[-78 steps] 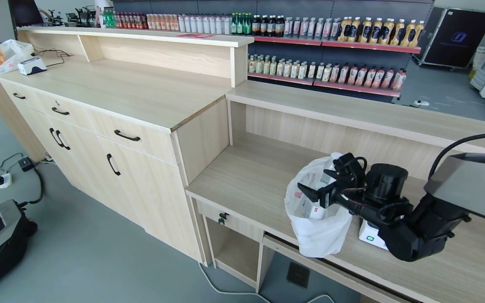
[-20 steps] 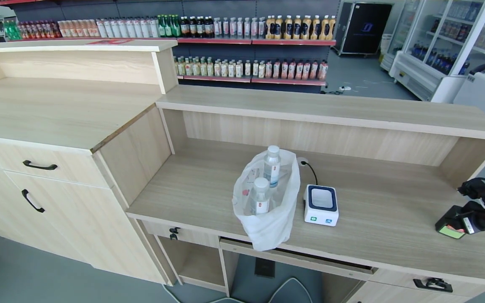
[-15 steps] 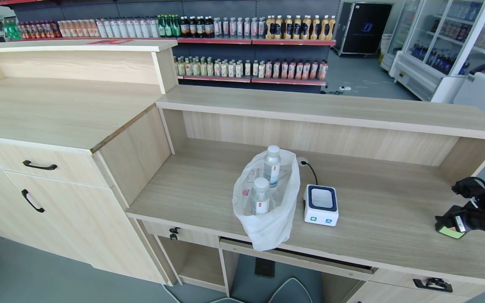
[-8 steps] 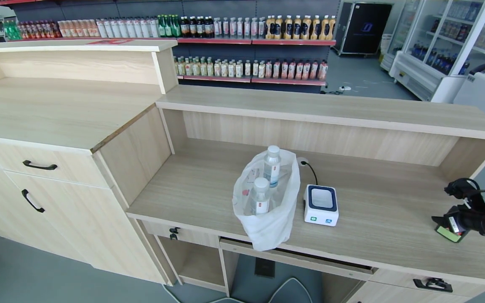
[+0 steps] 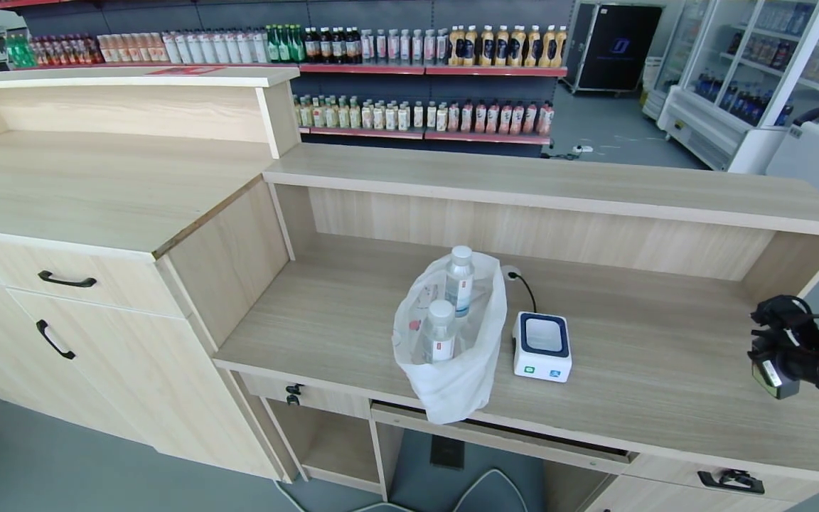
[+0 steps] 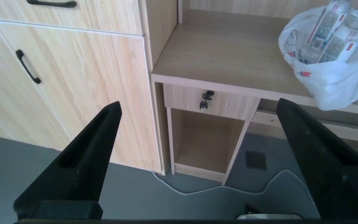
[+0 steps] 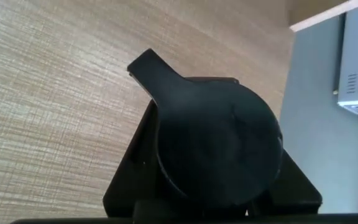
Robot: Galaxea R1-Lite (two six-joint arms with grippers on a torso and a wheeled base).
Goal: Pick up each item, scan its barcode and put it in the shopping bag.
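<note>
A white shopping bag stands open near the front edge of the low counter, with two clear bottles upright inside it. Just right of it lies the white barcode scanner. At the counter's far right end my right gripper is down at the surface, shut on a small dark item with a pale label. That item looks black and round over the wood in the right wrist view. My left gripper hangs open in front of the counter, fingers wide apart, the bag far off.
A raised ledge backs the low counter and a side wall closes its right end. A taller counter with drawers stands to the left. Drink shelves and fridges line the room behind.
Five seconds back my right gripper was at the bag; the head has turned since. Over the last second it has closed on the dark item.
</note>
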